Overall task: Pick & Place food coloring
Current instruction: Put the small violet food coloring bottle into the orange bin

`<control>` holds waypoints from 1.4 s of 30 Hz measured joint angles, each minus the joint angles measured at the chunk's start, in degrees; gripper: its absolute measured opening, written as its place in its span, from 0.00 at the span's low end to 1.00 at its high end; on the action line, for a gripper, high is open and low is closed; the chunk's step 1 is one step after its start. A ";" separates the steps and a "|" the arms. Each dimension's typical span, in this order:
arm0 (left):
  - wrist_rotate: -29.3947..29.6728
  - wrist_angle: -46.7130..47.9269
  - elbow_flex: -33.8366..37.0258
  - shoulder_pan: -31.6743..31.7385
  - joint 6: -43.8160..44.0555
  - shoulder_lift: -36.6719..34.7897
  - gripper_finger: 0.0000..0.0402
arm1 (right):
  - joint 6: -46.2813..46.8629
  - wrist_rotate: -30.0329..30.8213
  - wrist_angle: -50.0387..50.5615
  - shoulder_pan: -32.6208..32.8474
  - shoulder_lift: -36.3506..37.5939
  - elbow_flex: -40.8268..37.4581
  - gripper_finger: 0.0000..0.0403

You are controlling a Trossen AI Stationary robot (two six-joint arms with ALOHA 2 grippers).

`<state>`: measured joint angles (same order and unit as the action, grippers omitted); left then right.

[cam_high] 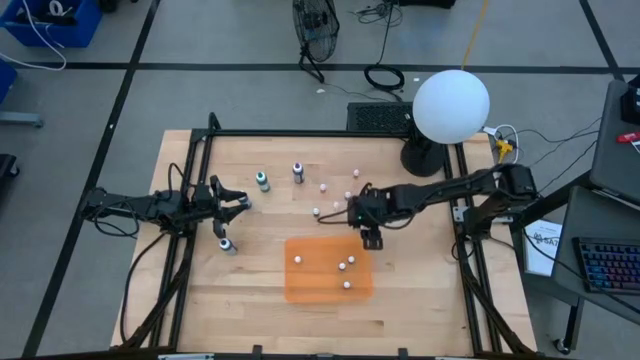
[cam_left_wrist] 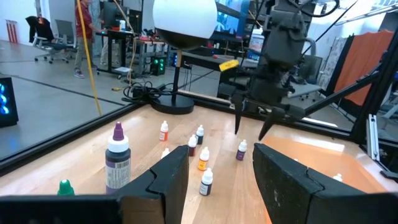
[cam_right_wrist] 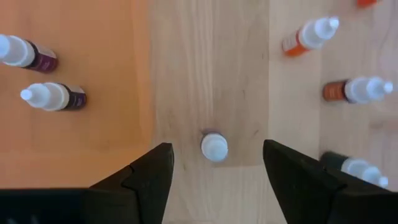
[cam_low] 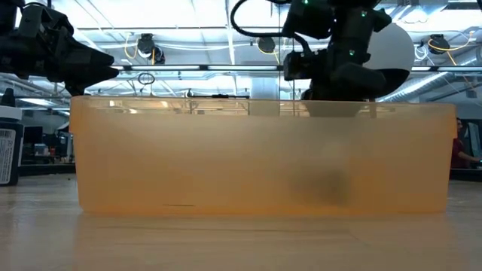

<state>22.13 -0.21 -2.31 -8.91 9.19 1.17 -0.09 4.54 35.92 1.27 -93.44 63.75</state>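
Four larger bottles stand on the wood, among them a teal (cam_high: 262, 181), a purple (cam_high: 298, 172) (cam_left_wrist: 117, 158) and a dark (cam_high: 227, 244) one. Several smaller white-capped dropper bottles stand mid-table (cam_high: 335, 207) (cam_left_wrist: 203, 158). Four more stand in the orange tray (cam_high: 365, 285) (cam_right_wrist: 53, 96). My right gripper (cam_high: 370, 238) (cam_right_wrist: 214, 171) is open and points down just outside the tray's far right corner. Its fingers stand on either side of one small upright bottle (cam_right_wrist: 214, 147) without touching it. My left gripper (cam_high: 235, 200) (cam_left_wrist: 221, 155) is open and empty at the left, level, facing the small bottles.
A white globe lamp (cam_high: 450, 105) stands at the far right edge, with a black frame (cam_high: 195, 160) along the table's sides. Orange-bodied small bottles (cam_right_wrist: 308, 36) and a dark one (cam_right_wrist: 354, 167) stand close beside my right gripper. The tray wall (cam_low: 263, 158) fills the low view.
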 joint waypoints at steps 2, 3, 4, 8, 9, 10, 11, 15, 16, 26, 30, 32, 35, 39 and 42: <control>0.00 0.06 0.00 -0.02 0.01 0.00 0.45 | -0.35 0.04 0.24 0.12 -0.90 0.00 0.58; 0.00 0.05 0.00 0.00 0.00 0.00 0.45 | -0.44 0.03 0.29 -0.10 -1.41 0.00 0.57; 0.00 -0.02 0.00 0.00 0.00 0.01 0.45 | -0.56 0.02 0.07 -0.32 -1.92 0.00 0.57; 0.00 0.00 0.00 0.00 0.00 0.00 0.45 | -1.01 -0.15 -0.10 -1.23 -3.97 0.00 0.57; 0.00 0.00 0.00 -0.02 0.00 0.00 0.45 | -1.16 -0.15 -0.38 -1.32 -4.43 0.00 0.57; 0.00 0.00 0.00 -0.01 0.00 0.01 0.45 | -1.27 -0.17 -0.55 -1.48 -4.82 0.00 0.57; 0.00 0.00 0.00 -0.02 0.01 0.00 0.45 | -1.35 -0.31 -0.52 -1.62 -5.23 0.00 0.57; 0.00 0.00 0.00 -0.01 0.01 0.00 0.45 | -2.14 -3.37 -0.81 -2.03 -7.01 0.00 0.57; 0.00 0.00 0.00 -0.01 0.02 0.00 0.45 | -2.13 -3.99 -0.91 -2.06 -7.36 0.00 0.57; 0.00 0.00 0.00 -0.02 0.02 0.00 0.45 | -2.20 -4.74 -1.35 -2.07 -7.40 0.00 0.55; 0.00 0.00 0.00 -0.02 0.00 0.00 0.45 | -2.16 -4.72 -1.18 -2.36 -7.45 0.00 0.51; 0.00 0.00 0.00 -0.02 0.01 0.00 0.45 | -2.15 -4.72 -1.19 -2.66 -7.45 0.00 0.47; 0.00 0.00 0.00 -0.02 0.01 0.00 0.45 | -2.15 -4.70 -0.91 -3.20 -7.45 0.00 0.37; 0.00 0.00 0.00 0.00 0.01 0.01 0.45 | -2.68 -4.72 -0.50 -3.93 -7.45 0.00 0.19; 0.00 0.00 0.00 -0.02 0.00 0.00 0.45 | -4.64 -4.67 -0.40 -4.10 -7.10 0.00 0.11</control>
<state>22.13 -0.21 -2.31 -8.93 9.19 1.17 -4.73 -0.13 35.53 -2.83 -100.53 63.75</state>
